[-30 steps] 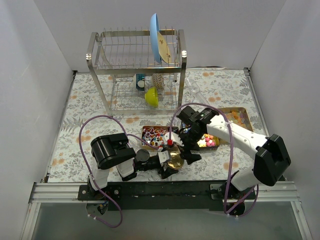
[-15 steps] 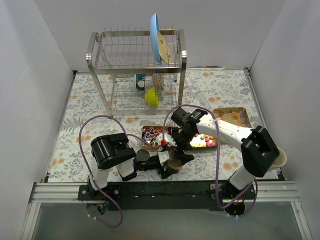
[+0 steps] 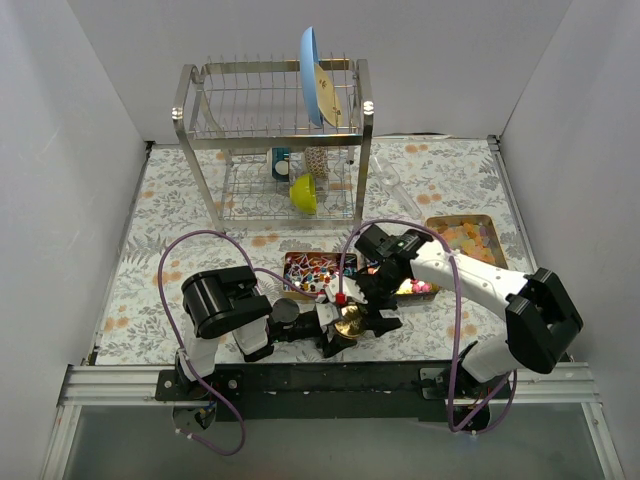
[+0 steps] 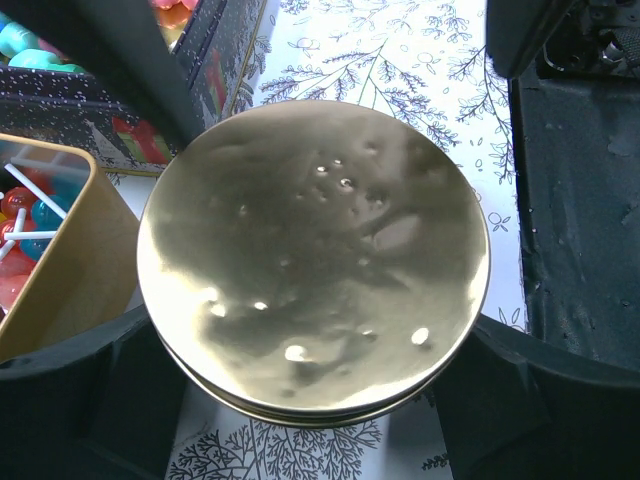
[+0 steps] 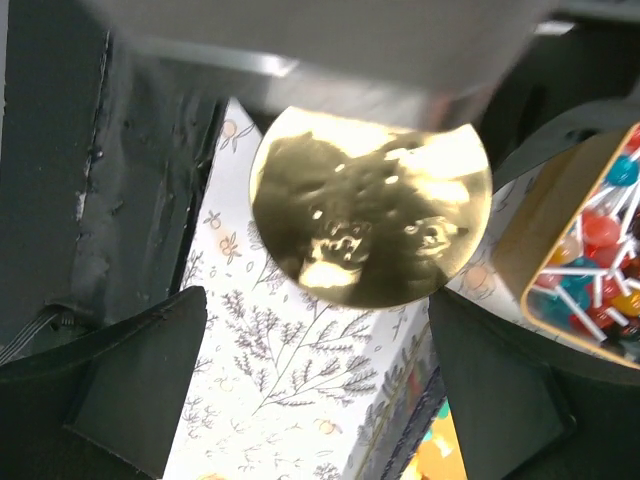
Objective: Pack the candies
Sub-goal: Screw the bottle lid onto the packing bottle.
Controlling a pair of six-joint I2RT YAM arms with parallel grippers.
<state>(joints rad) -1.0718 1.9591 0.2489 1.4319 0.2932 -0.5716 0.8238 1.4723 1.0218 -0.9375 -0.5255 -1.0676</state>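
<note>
My left gripper point(image 3: 343, 326) is shut on the rim of a round gold lid point(image 3: 350, 320) and holds it flat just above the table near the front edge. In the left wrist view the lid point(image 4: 313, 255) fills the frame between my fingers point(image 4: 85, 400). My right gripper point(image 3: 378, 316) is open and empty, hovering right beside the lid. The right wrist view shows the lid point(image 5: 370, 205) ahead of the wide-open fingers point(image 5: 130, 385). Red-blue-white candies point(image 3: 312, 268) fill a tin behind the lid. Pastel cubes point(image 3: 418, 285) lie in a second tin, and orange-yellow candies point(image 3: 466, 236) in a third.
A steel dish rack point(image 3: 275, 140) with a blue plate point(image 3: 312, 75) and a yellow-green bowl point(image 3: 303, 193) stands at the back. The gold-walled candy tin point(image 4: 70, 270) sits close to the lid's left side. A paper cup is hidden behind the right arm's base.
My right gripper shifted a little left, then came back and slightly lower, ending beside the gold lid. The left gripper and lid have stayed put.
</note>
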